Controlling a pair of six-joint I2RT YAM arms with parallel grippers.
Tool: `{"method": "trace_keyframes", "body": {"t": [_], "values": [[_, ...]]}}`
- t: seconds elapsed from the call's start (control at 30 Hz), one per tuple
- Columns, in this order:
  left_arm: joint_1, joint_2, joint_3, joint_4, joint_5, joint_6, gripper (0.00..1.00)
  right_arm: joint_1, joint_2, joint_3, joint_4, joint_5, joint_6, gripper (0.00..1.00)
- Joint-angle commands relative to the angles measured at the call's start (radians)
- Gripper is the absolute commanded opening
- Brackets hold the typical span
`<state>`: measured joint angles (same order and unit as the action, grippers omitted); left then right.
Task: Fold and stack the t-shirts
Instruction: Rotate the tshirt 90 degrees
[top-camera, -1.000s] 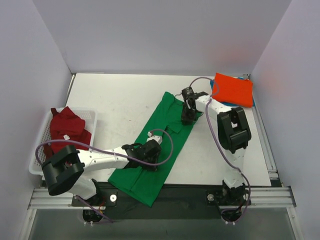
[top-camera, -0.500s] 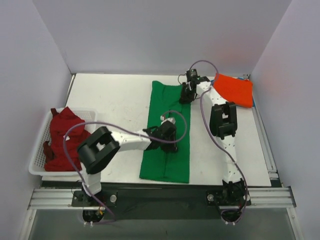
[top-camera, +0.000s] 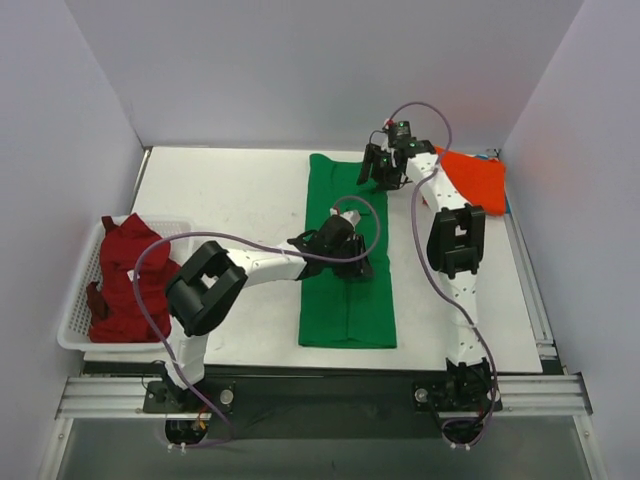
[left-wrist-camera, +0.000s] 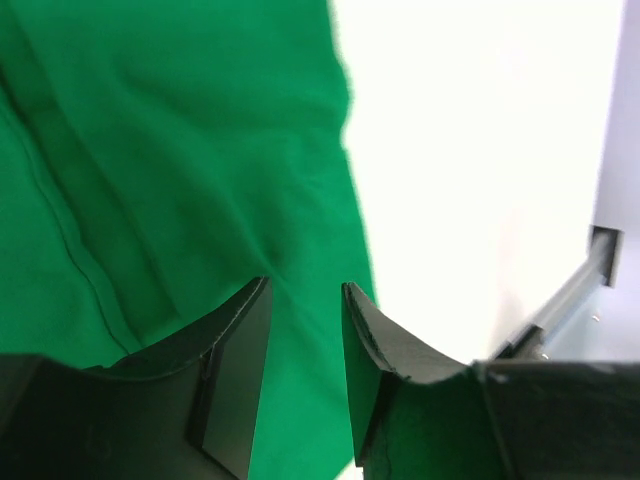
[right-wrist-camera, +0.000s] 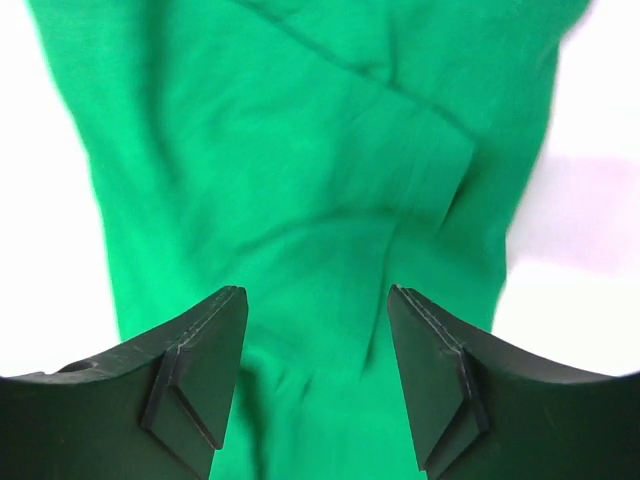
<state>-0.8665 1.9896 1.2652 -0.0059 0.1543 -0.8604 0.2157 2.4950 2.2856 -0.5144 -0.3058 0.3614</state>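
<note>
The left gripper (left-wrist-camera: 305, 287) has its two dark fingers (left-wrist-camera: 235, 375) set a narrow gap apart, pointing down at the green t-shirt (left-wrist-camera: 180, 150). Green cloth shows through the gap, and as far as I can see nothing is pinched between them. They sit right by the shirt's edge, with the white table (left-wrist-camera: 460, 150) beginning just beyond. A stitched seam (left-wrist-camera: 60, 230) runs slantwise across the cloth on the other side of the fingers.

The right gripper (right-wrist-camera: 318, 292) is spread wide, its fingers well apart and holding nothing. Under it the green cloth lies in soft wrinkles, with a folded flap edge crossing the top of the wrist view. Bare table shows at both sides.

From overhead, the green t-shirt lies as a long, narrow strip in the middle of the table, running from the far edge towards the arm bases. The left arm reaches across from the near left, and its gripper is over the strip's right edge, about halfway along. The right arm stretches out to the far end, its gripper at the strip's far right corner.

Just beyond that gripper, in the far right corner, lies the orange-red t-shirt (top-camera: 472, 180), folded flat. At the left edge stands a white basket (top-camera: 72, 318) with dark red t-shirts (top-camera: 125, 270) heaped in it.
</note>
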Motion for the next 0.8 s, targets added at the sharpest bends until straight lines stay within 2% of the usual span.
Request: {"method": "trace_keyframes", "body": {"t": [0.0, 0.07, 0.1, 0.2, 0.23, 0.3, 0.37, 0.47, 0.5, 0.57, 0.63, 0.67, 0.77], "values": [[0.020, -0.155, 0.002, 0.035, 0.050, 0.044, 0.45, 0.004, -0.237, -0.030, -0.013, -0.021, 0.010, 0.60], [0.023, -0.239, -0.032, 0.008, 0.012, 0.052, 0.45, 0.002, -0.333, -0.119, -0.012, -0.004, 0.027, 0.60], [0.024, -0.270, -0.068, -0.061, -0.034, 0.057, 0.45, 0.005, -0.370, -0.171, -0.012, 0.002, 0.054, 0.60], [0.038, -0.383, -0.130, -0.179, -0.105, 0.075, 0.44, 0.008, -0.557, -0.443, -0.003, 0.040, 0.124, 0.55], [0.046, -0.408, -0.179, -0.199, -0.107, 0.075, 0.40, 0.014, -0.658, -0.606, 0.025, 0.037, 0.132, 0.51], [0.064, -0.483, -0.229, -0.242, -0.093, 0.084, 0.37, 0.034, -0.764, -0.765, 0.040, 0.083, 0.161, 0.47], [0.073, -0.558, -0.312, -0.270, -0.091, 0.096, 0.35, 0.082, -0.928, -1.009, 0.091, 0.106, 0.183, 0.45], [0.075, -0.653, -0.433, -0.279, -0.084, 0.104, 0.35, 0.174, -1.132, -1.222, 0.134, 0.187, 0.223, 0.44], [0.073, -0.673, -0.455, -0.279, -0.085, 0.103, 0.35, 0.201, -1.178, -1.344, 0.145, 0.197, 0.246, 0.42], [0.066, -0.727, -0.506, -0.269, -0.075, 0.098, 0.38, 0.285, -1.295, -1.451, 0.180, 0.214, 0.301, 0.37], [0.058, -0.770, -0.569, -0.261, -0.084, 0.087, 0.42, 0.356, -1.366, -1.552, 0.179, 0.279, 0.321, 0.36], [0.057, -0.778, -0.590, -0.249, -0.084, 0.081, 0.44, 0.417, -1.380, -1.572, 0.166, 0.301, 0.352, 0.36], [0.031, -0.784, -0.641, -0.235, -0.071, 0.075, 0.52, 0.500, -1.420, -1.656, 0.165, 0.373, 0.399, 0.36]]}}
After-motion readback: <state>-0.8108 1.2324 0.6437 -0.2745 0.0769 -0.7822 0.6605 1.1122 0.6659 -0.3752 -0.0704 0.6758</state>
